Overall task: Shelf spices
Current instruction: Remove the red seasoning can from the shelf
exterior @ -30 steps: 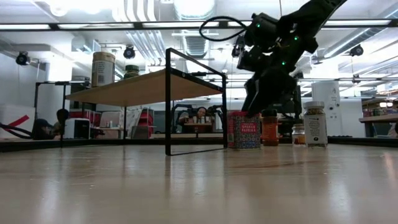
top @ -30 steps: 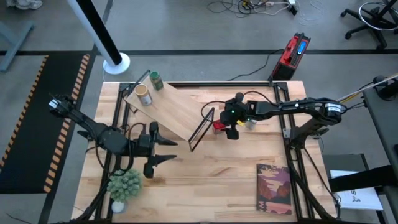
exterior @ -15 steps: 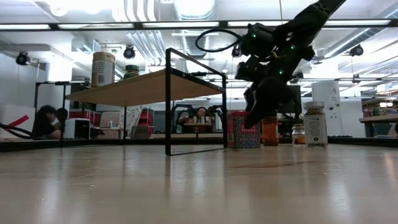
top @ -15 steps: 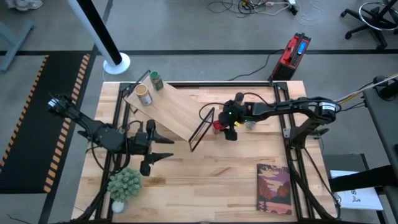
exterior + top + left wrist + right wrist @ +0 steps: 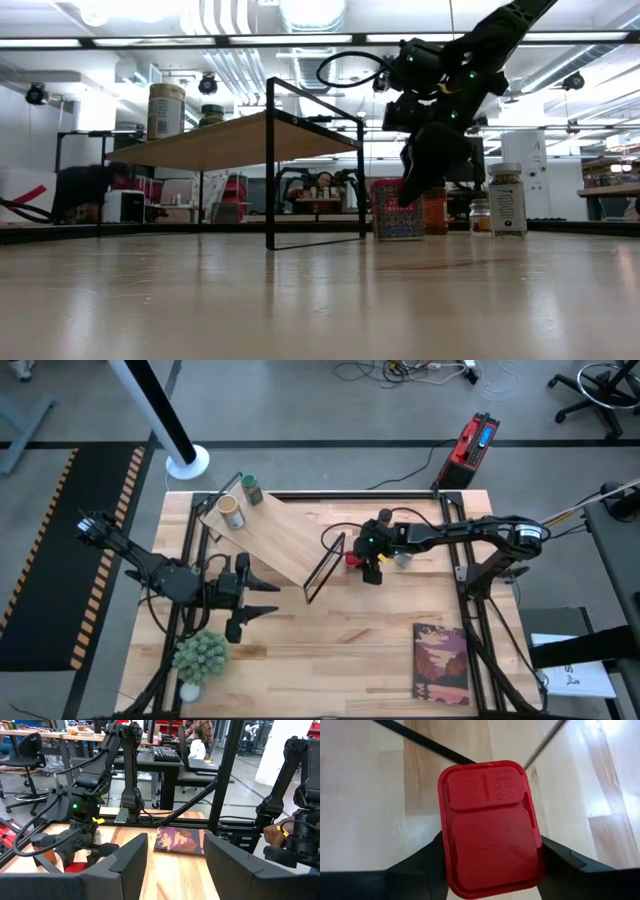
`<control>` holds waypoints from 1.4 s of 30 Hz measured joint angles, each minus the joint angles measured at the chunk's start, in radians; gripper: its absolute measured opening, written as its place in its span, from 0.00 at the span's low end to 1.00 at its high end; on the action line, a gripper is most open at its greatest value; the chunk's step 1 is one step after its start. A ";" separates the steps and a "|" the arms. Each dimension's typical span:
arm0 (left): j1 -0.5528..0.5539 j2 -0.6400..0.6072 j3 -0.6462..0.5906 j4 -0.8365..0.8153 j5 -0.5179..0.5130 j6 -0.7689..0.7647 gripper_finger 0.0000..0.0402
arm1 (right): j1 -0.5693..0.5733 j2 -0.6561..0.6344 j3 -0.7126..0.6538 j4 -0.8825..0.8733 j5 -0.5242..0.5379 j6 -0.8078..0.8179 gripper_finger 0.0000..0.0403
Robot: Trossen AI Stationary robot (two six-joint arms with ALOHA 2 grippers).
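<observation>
Beside the black frame end of the shelf (image 5: 285, 532), we see the right claw (image 5: 371, 573) down over the red boxy tin (image 5: 490, 827), which stands on the tabletop (image 5: 330, 640). Its two dark fingers (image 5: 415, 867) lie against both sides of the tin, so the claw has closed on it. Just right of the tin stand a dark-lidded brown jar (image 5: 435, 210) and a white-lidded jar (image 5: 507, 200). At the far left end of the shelf we see the tan-topped jar (image 5: 231, 512) and the green-lidded jar (image 5: 250, 489). Our left claw (image 5: 268, 601) hangs at the near left of the tabletop, partly open and holding nothing, near a green potted plant (image 5: 199, 657). A book (image 5: 440, 663) lies at the near right.
</observation>
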 joint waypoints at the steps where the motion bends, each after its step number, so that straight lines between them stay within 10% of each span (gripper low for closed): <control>1: -0.001 0.000 0.000 -0.001 0.000 -0.001 0.45 | 0.000 -0.006 0.000 -0.008 0.014 0.006 0.52; 23: -0.004 0.000 0.000 -0.013 0.000 -0.012 0.44 | -0.118 -0.060 -0.001 -0.096 0.174 0.123 0.51; 42: -0.004 -0.002 0.000 -0.041 -0.086 0.031 0.45 | -0.118 -0.128 0.013 -0.098 0.200 0.115 0.73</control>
